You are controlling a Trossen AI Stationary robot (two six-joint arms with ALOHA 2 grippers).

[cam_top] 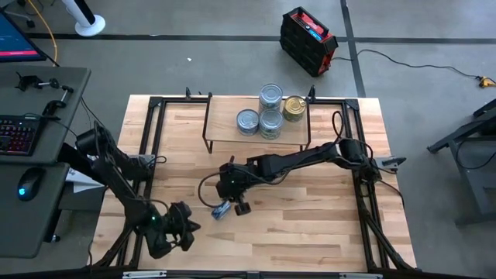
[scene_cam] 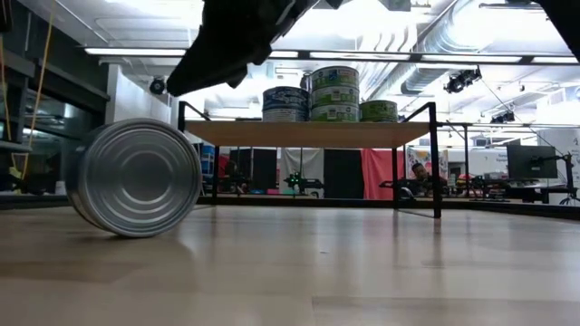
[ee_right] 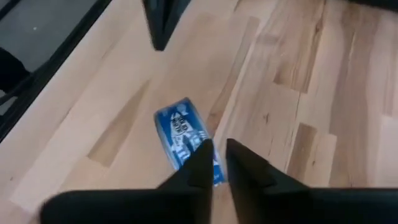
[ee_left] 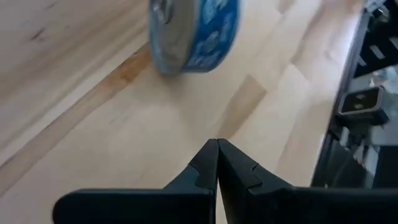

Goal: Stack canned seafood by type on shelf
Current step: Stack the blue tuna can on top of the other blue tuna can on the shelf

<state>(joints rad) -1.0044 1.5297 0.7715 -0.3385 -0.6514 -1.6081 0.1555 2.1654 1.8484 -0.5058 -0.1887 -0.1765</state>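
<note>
Standing on its rim on the wooden table, a blue-sided tin sits free just under the right gripper.
The shelf at the table's far edge carries a cluster of silver-lidded tins, some stacked, beside one gold tin. The right gripper's fingers stand slightly apart above the blue tin, not clamped on it. The left gripper waits at the table's near-left corner, fingertips together.

Blue tin on its edge on the table, tipped a bit, shiny round lid facing the low camera. Low wood shelf on thin black legs at the back. Several silver tins and one gold tin bunched at its right end.
</note>
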